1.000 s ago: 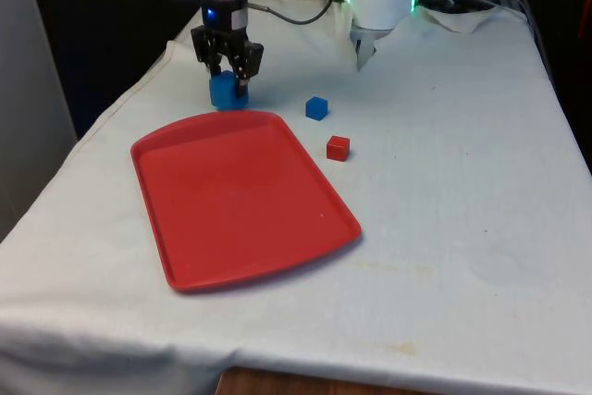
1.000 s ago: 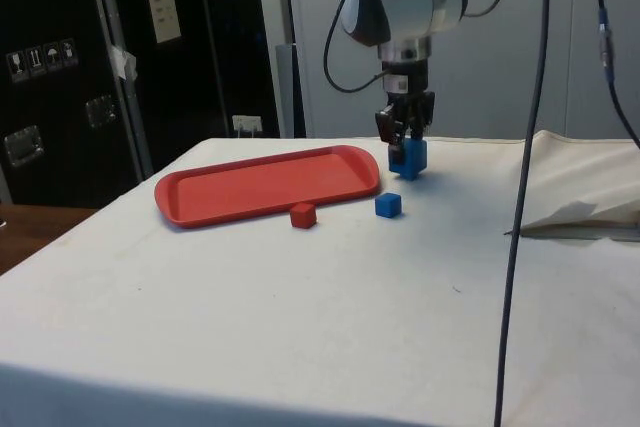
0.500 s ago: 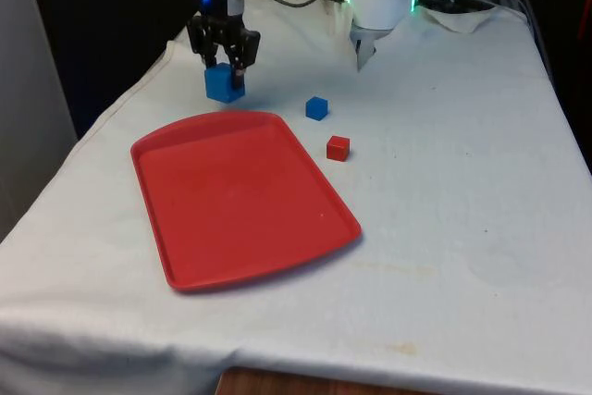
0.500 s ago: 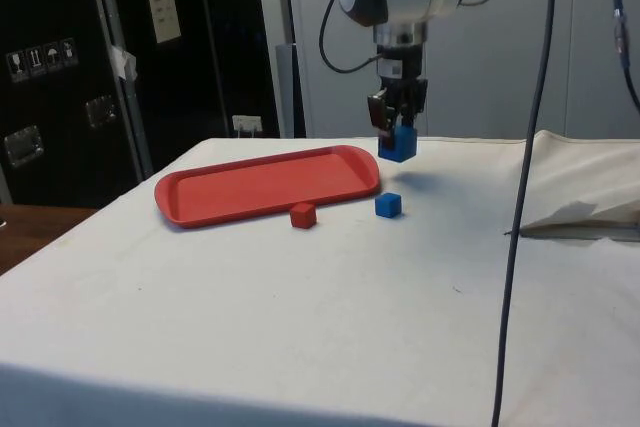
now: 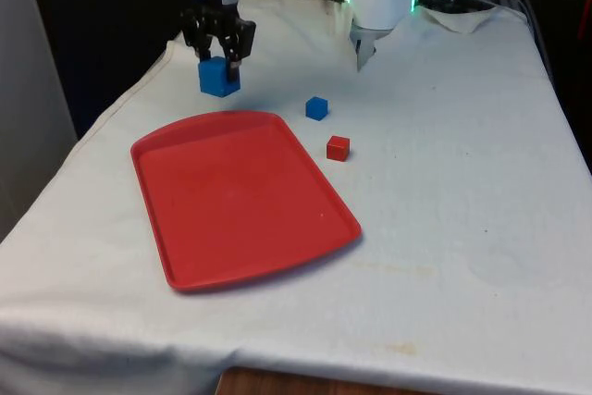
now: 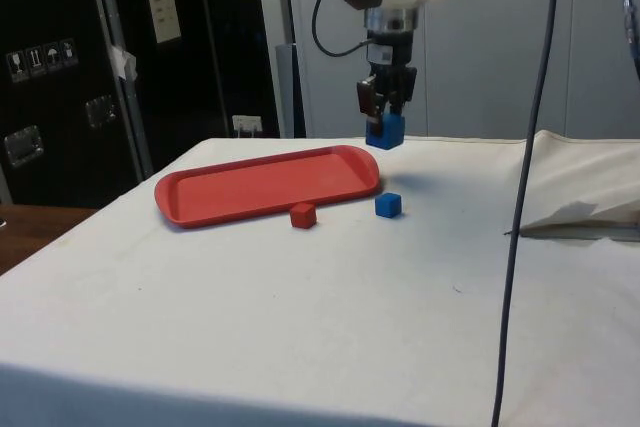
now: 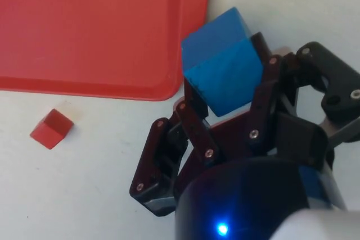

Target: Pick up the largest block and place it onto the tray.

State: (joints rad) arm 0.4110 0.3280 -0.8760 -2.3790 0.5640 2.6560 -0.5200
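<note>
Quick rundown of what can't be made out. The big block [image 7: 223, 68] has its back end tucked between the fingers [image 7: 194, 125] in the wrist view, so how far it reaches in there is hidden. In the front view the fingers cover the top of the block [image 5: 216, 78]. The tray [image 7: 101, 32] runs off the wrist picture's edge, so most of it is cut off. The table [image 5: 444, 191] is cropped at its near edge in the front view, and the arm is chopped off above the gripper [image 5: 218, 51].
</note>
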